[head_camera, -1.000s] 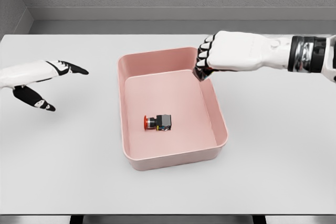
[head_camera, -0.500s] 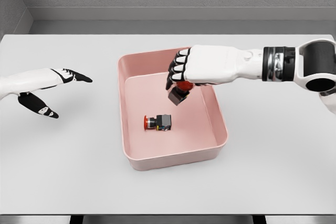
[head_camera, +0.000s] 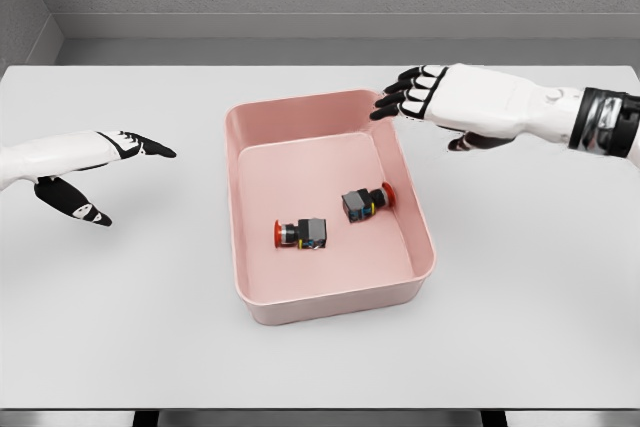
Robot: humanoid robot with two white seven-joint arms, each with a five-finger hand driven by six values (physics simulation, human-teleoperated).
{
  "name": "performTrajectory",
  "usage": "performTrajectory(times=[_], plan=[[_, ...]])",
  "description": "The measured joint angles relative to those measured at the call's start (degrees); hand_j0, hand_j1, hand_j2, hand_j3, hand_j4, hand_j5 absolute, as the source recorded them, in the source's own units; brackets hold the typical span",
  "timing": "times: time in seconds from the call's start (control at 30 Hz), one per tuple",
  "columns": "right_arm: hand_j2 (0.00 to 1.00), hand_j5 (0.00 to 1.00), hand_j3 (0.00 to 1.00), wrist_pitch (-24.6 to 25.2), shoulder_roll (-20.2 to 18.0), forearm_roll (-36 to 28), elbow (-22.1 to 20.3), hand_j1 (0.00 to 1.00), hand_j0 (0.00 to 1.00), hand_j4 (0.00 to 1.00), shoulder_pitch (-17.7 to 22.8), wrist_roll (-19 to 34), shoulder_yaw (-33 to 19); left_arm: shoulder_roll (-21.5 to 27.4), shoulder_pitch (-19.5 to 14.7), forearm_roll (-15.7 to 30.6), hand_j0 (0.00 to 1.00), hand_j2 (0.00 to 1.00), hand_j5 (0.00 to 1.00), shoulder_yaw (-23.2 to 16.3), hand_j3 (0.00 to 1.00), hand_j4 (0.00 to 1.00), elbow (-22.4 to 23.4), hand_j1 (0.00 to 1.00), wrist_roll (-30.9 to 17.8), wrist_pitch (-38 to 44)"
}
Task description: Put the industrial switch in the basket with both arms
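Right robot hand (head_camera: 425,97) spread, holding nothing.

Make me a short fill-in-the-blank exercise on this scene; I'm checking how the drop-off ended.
1. The pink basket holds ___ industrial switches: one near the middle, another by the right wall.
2. The right hand hovers open over the basket's far ___ corner.
3. The left hand hangs open above the ___, left of the basket.

Missing words: two; right; table
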Motion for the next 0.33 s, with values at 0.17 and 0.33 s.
performTrajectory(times=[0.17, 0.33], plan=[[1.00, 1.00, 1.00, 0.0, -0.5, 0.1, 4.9, 1.00, 1.00, 1.00, 1.8, 0.0, -2.7, 0.0, 0.0, 0.0, 1.00, 1.00, 1.00, 0.0, 1.00, 1.00, 0.0, 1.00, 0.0, 0.0], [1.00, 1.00, 1.00, 0.0, -0.5, 0.1, 7.8, 1.00, 1.00, 1.00, 2.6, 0.0, -3.2, 0.0, 0.0, 0.0, 1.00, 1.00, 1.00, -0.6, 1.00, 1.00, 0.0, 1.00, 0.0, 0.0]])
